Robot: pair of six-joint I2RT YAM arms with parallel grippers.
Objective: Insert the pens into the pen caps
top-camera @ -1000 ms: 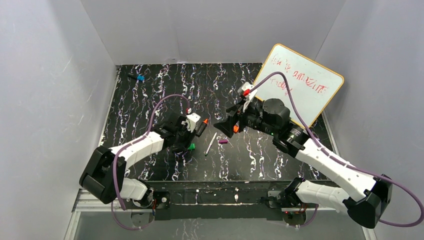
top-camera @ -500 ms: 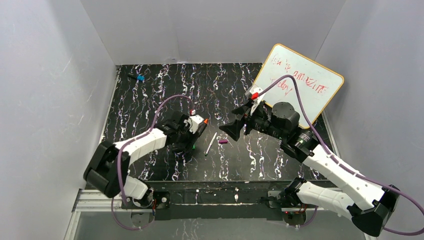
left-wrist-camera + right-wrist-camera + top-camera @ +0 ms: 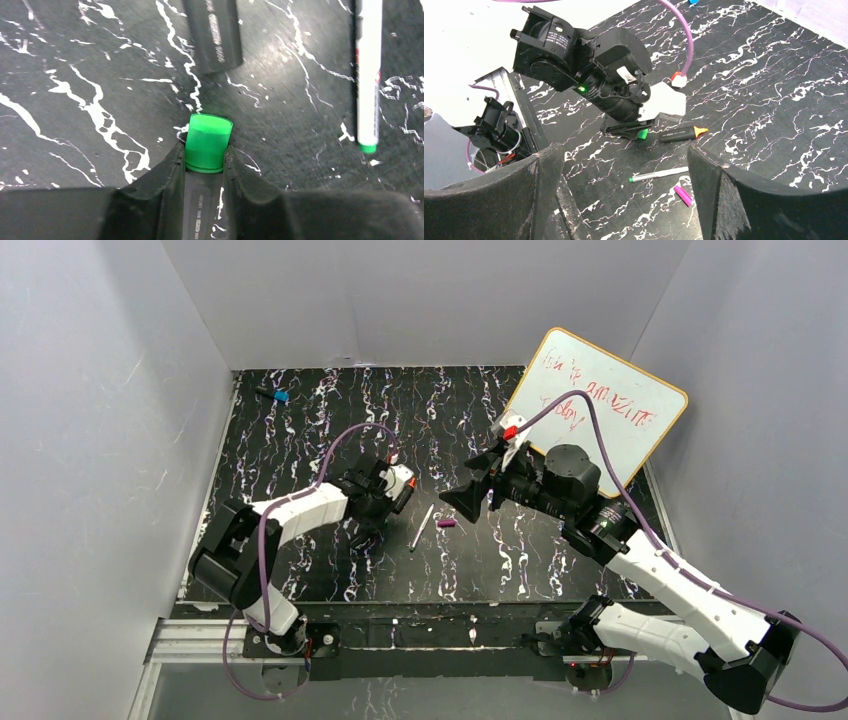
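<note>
My left gripper (image 3: pixel 205 152) is shut on a black marker (image 3: pixel 202 210) that wears the green cap (image 3: pixel 207 142), its tip down at the table. It also shows in the top view (image 3: pixel 370 525). The orange-tipped black marker (image 3: pixel 681 134) lies just beyond it. The white pen (image 3: pixel 659 174) lies to its right, also seen in the left wrist view (image 3: pixel 369 75). The purple cap (image 3: pixel 683 195) lies beside the pen. My right gripper (image 3: pixel 624 150) is open and empty, raised above the pen and purple cap (image 3: pixel 447 524). The orange cap does not show.
A whiteboard (image 3: pixel 600 405) with red writing leans at the back right behind the right arm. A small blue object (image 3: pixel 280 396) lies at the far left corner. White walls close in the black marbled table (image 3: pixel 300 440).
The left arm has swung in to the right, its gripper staying low by the markers. The right gripper drew back slightly a second ago and has since held still.
</note>
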